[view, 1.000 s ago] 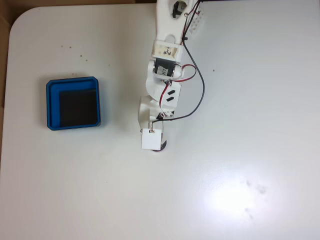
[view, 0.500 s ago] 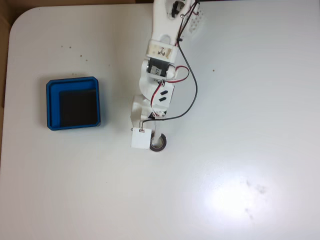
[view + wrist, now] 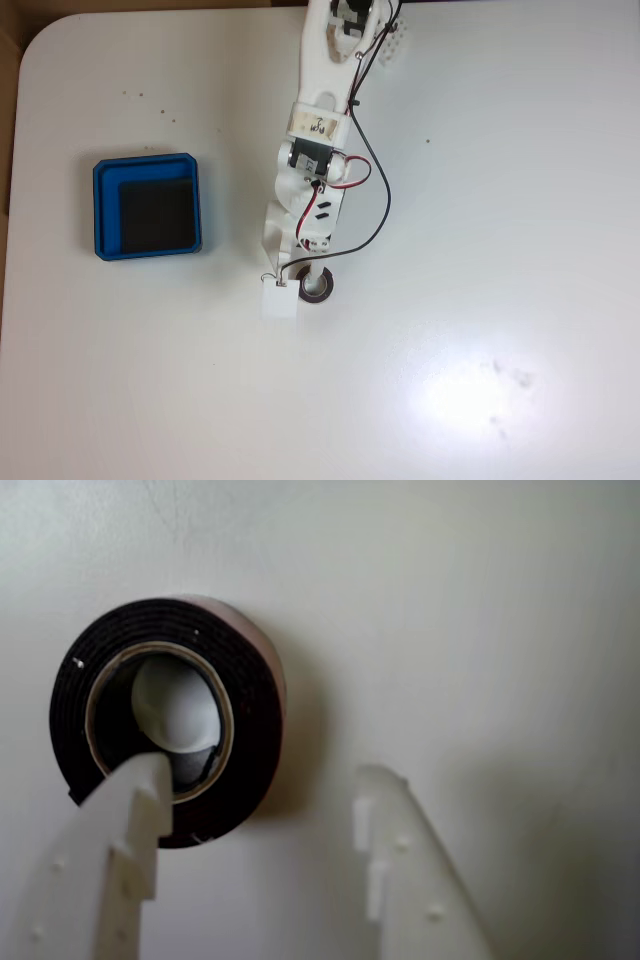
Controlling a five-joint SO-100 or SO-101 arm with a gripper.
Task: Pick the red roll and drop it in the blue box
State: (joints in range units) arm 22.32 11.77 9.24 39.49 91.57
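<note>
Wrist view first: we see the small red roll of tape (image 3: 170,720) lying flat on the white table (image 3: 480,630), its dark rim facing up, a pale grey core ring inside it and a hint of reddish side wall along its upper right edge. Our hand (image 3: 265,780) stands released, its two white plastic fingers spread apart. The finger on the left of this view (image 3: 120,850) has its tip over the roll's hollow core, overlapping the lower part of the rim. The other finger (image 3: 395,860) sits outside the roll, to its right, with bare table between it and the rim. So the roll's right-hand wall lies between the two fingers, and we see no squeeze on it; whether the left fingertip touches the roll we cannot tell.

From the fixed view looking down, we find the roll (image 3: 316,286) as a small dark ring, just beside the lower end of the white arm (image 3: 305,200), which reaches down from the top edge of the picture. A white square block at the arm's tip (image 3: 280,301) sits just left of the roll and slightly below it. Red and black cables (image 3: 375,215) loop off the arm, above and to the right of the roll.

The shallow square blue box with a black inner floor (image 3: 146,250) stands well apart from the roll, to its left and a little higher in this view. The roll lies on the table outside that box.
</note>
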